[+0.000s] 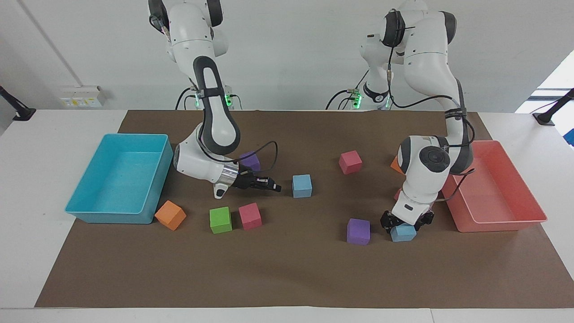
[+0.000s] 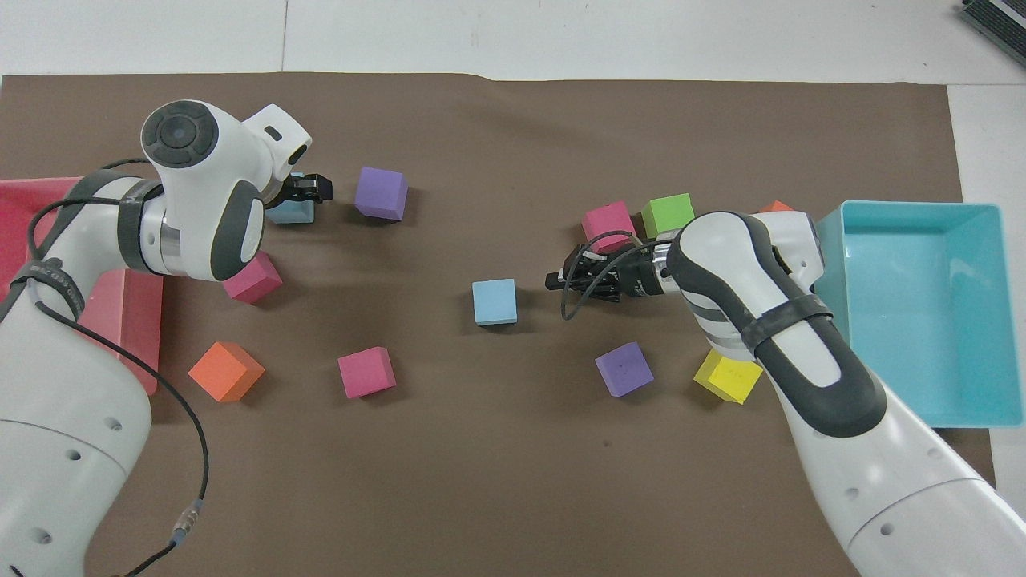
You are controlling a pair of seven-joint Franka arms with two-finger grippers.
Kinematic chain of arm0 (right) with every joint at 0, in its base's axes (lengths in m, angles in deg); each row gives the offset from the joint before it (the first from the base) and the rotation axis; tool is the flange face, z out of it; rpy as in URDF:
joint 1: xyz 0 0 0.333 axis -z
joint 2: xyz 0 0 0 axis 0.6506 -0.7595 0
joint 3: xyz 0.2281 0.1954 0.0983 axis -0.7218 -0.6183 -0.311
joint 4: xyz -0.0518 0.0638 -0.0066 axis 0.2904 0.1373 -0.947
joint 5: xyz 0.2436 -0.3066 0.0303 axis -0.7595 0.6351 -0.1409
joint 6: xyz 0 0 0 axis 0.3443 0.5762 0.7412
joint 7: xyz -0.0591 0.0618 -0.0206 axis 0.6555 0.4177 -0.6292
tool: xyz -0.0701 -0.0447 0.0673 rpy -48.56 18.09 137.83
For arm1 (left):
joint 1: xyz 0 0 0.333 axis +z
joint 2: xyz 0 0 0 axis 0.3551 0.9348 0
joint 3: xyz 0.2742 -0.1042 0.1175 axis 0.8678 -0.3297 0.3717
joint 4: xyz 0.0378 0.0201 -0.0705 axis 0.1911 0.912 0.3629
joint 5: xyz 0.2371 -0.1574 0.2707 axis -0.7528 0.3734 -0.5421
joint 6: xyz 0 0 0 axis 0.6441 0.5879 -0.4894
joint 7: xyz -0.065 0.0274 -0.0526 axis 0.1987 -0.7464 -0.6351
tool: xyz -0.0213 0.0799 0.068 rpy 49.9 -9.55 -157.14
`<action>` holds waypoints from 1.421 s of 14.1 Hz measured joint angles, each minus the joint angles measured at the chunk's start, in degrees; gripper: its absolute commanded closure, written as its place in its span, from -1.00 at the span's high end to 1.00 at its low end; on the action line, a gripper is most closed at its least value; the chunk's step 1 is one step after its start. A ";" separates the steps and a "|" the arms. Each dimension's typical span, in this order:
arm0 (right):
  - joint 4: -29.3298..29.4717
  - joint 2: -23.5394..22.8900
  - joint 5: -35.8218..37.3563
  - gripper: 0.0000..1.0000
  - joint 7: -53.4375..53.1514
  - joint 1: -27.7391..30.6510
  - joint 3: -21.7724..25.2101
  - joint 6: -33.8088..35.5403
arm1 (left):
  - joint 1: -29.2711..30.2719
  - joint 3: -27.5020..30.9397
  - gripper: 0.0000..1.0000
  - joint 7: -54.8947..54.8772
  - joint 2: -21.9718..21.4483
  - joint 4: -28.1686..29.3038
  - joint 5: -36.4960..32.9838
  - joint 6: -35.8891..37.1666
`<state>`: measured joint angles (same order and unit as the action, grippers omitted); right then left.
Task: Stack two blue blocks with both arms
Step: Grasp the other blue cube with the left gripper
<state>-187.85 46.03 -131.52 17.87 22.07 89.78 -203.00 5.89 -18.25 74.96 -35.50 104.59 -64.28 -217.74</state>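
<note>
Left pincer (image 1: 406,223) down on one sky-blue foam cube, right pincer (image 1: 274,187) clenched empty just beside the other.

Left pincer lowered with fingers spread wide, straddling the light sky-blue matte foam cube (image 1: 403,233) near the salmon-red plastic tray (image 1: 533,197), beside the purple foam cube (image 1: 358,231); not yet squeezed, so cube resting on the brown-papered surface (image 1: 287,273). Second sky-blue foam cube (image 1: 302,185) sitting free mid-surface, just off the tips of the right pincer toward the left arm's end, level with it, a small gap between. Both cubes square, no long axis to favour. Each arm nearest its own cube. Hard to make out: left fingertips against the cube's sides, largely hidden under the wrist in the overhead view (image 2: 309,189), only a sliver of that cube (image 2: 290,211) showing.
</note>
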 measured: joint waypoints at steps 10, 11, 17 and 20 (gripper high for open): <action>-0.27 -1.04 -2.20 -1.00 0.05 -0.16 -0.47 -0.08 | -0.05 -0.21 0.80 -0.01 0.00 0.76 -0.02 -0.47; -0.33 -1.04 -2.20 -1.00 0.05 -0.29 -0.47 -0.15 | -0.05 -0.21 0.46 -0.01 0.00 0.76 -0.02 -0.51; -0.51 -1.05 -2.20 -1.00 0.05 -0.71 -0.47 -0.75 | -0.01 0.02 -0.24 -0.02 -0.03 0.75 -0.04 -3.37; -0.52 -1.05 -2.20 -1.00 0.05 -0.71 -0.47 -0.79 | 0.14 0.09 -0.24 -0.01 -0.97 0.64 -0.04 -3.76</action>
<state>-188.37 44.98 -133.72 17.92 21.36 89.30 -203.79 6.03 -18.16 74.94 -36.47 105.23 -64.31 -221.49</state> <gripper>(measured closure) 0.991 0.432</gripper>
